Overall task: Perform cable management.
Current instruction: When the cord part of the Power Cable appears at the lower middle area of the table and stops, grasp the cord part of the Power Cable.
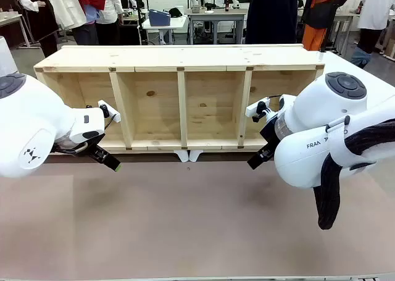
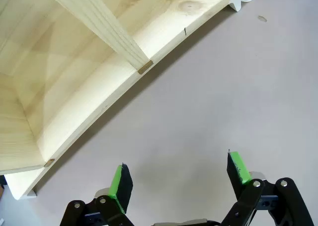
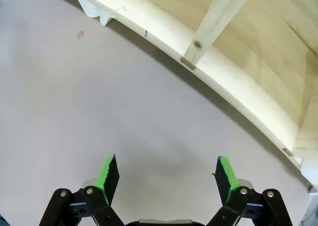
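The left claw (image 2: 178,172) and right claw (image 3: 167,172) gape wide, empty, over the desk (image 2: 223,87). Pushing ahead risks striking the shelf (image 2: 84,114) rail just beyond each claw.

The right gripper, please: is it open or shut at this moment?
Open. In its wrist view the right gripper has its green pads wide apart, with bare table between them and nothing held.

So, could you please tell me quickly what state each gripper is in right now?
Left gripper: open, holding nothing.
Right gripper: open, holding nothing.
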Available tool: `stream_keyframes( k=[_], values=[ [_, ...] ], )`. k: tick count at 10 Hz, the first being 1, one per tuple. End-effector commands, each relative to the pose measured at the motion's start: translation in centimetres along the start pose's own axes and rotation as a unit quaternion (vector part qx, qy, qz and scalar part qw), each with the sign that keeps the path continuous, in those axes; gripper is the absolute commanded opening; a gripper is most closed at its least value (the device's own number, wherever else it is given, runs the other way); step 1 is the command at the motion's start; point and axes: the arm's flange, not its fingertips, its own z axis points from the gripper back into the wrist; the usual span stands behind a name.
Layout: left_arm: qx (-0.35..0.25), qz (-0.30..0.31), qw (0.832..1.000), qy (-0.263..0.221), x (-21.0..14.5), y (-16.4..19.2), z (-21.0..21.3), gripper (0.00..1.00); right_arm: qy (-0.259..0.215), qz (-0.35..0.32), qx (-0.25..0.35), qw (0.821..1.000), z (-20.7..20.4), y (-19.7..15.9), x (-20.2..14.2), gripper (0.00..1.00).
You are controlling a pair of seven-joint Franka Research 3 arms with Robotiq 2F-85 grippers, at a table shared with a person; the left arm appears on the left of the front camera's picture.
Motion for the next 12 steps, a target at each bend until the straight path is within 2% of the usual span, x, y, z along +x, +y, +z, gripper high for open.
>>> stream_keyframes(
  k=[1, 10, 12],
  values=[
    [0.000, 0.000, 1.000, 0.000, 0.0, 0.0, 0.0, 1.00, 0.000, 0.000, 0.000, 1.000, 0.0, 0.0, 0.0, 1.00],
    [0.000, 0.000, 1.000, 0.000, 0.0, 0.0, 0.0, 1.00, 0.000, 0.000, 0.000, 1.000, 0.0, 0.0, 0.0, 1.00],
    [0.008, -0.002, 1.000, -0.010, -0.8, -0.5, 2.8, 1.00, -0.006, 0.003, -0.002, 1.000, 2.2, -0.5, -0.9, 1.00]
  ],
)
